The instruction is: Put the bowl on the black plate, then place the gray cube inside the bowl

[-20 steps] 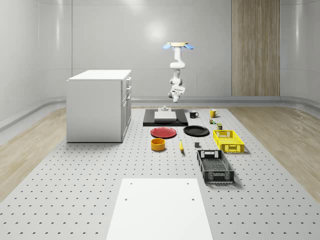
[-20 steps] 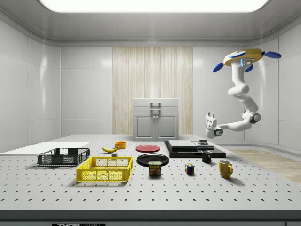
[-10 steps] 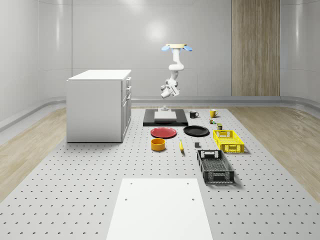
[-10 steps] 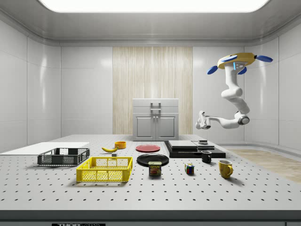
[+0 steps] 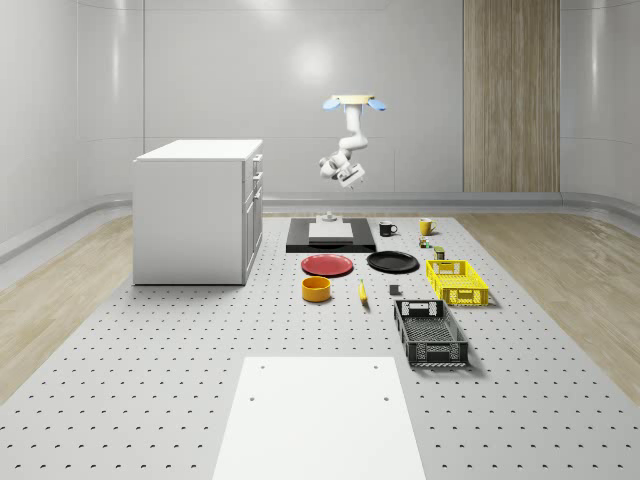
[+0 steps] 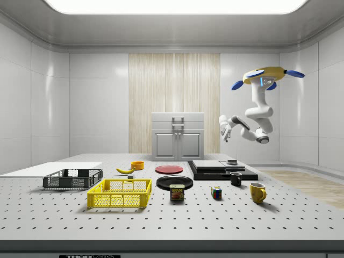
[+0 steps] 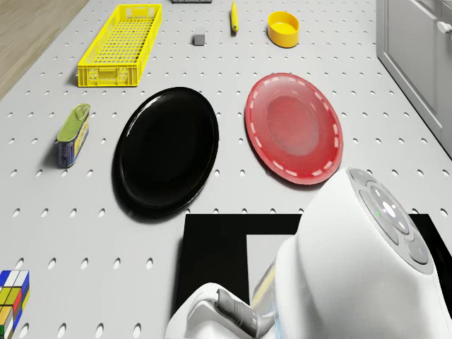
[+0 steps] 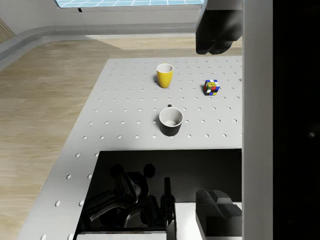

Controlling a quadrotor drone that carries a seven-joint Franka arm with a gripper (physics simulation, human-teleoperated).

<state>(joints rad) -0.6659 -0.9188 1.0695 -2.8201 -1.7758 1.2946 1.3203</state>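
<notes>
Since half a second ago the drone (image 6: 263, 76) has shifted toward the side view's left and sunk a little, and the arm has folded up under it, lifting the tool (image 6: 223, 127) higher. You now have the drone hovering well above the far end of the desk (image 5: 150, 350), with the tool hanging in the air over the black slab (image 5: 300, 240), touching nothing. The bowl (image 5: 316, 289) sits upright on the desk in front of the red plate (image 5: 328, 265), toward the near side, well apart from the tool and far below it. The black plate (image 5: 392, 262) lies bare just beside the red plate, on the whole-scene view's right. The gray cube (image 5: 394, 291) rests on the desk between the banana (image 7: 234, 15) and the yellow basket (image 5: 457, 281), near the far end of the black crate (image 5: 430, 332). The desk is a pale perforated surface carrying a white cabinet (image 5: 198, 210) and a white panel (image 5: 320, 415); a black mug (image 8: 171, 121), a yellow mug (image 8: 164, 75), a puzzle cube (image 8: 212, 86) and a can (image 7: 73, 134) stand to the right of the slab in the whole-scene view. Pale panelled walls, one wood-clad strip and a wooden floor surround it. The tool's opening cannot be told; it holds nothing that can be seen.
</notes>
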